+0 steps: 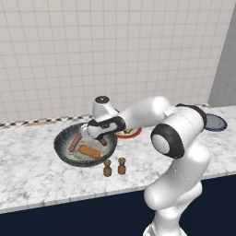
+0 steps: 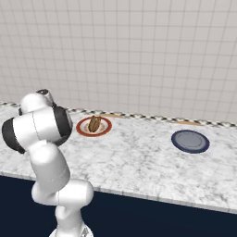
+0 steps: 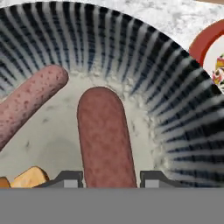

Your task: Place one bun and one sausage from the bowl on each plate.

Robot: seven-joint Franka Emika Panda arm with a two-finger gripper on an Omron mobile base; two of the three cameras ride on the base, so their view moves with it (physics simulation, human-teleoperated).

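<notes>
The wide ribbed bowl (image 1: 62, 152) sits on the counter with my gripper (image 1: 103, 138) lowered into its right side. In the hand view my gripper (image 3: 111, 179) has both fingertips against the sides of a dark reddish sausage (image 3: 105, 135), shut on it. A second, paler sausage (image 3: 30, 100) lies to its left, and a bun (image 3: 28, 177) peeks in at the lower left. From the left base view that bun (image 1: 89, 151) and the other sausage (image 1: 75, 142) lie inside the bowl. The red-rimmed plate (image 2: 81, 127) carries one bun (image 2: 94, 124). The navy plate (image 2: 190, 140) is bare.
Two small brown shakers (image 1: 107, 168) (image 1: 121, 166) stand just in front of the bowl near the counter's front edge. The red-rimmed plate (image 1: 133, 134) lies right behind the bowl. The navy plate (image 1: 215, 122) is far right. A tiled wall backs the counter.
</notes>
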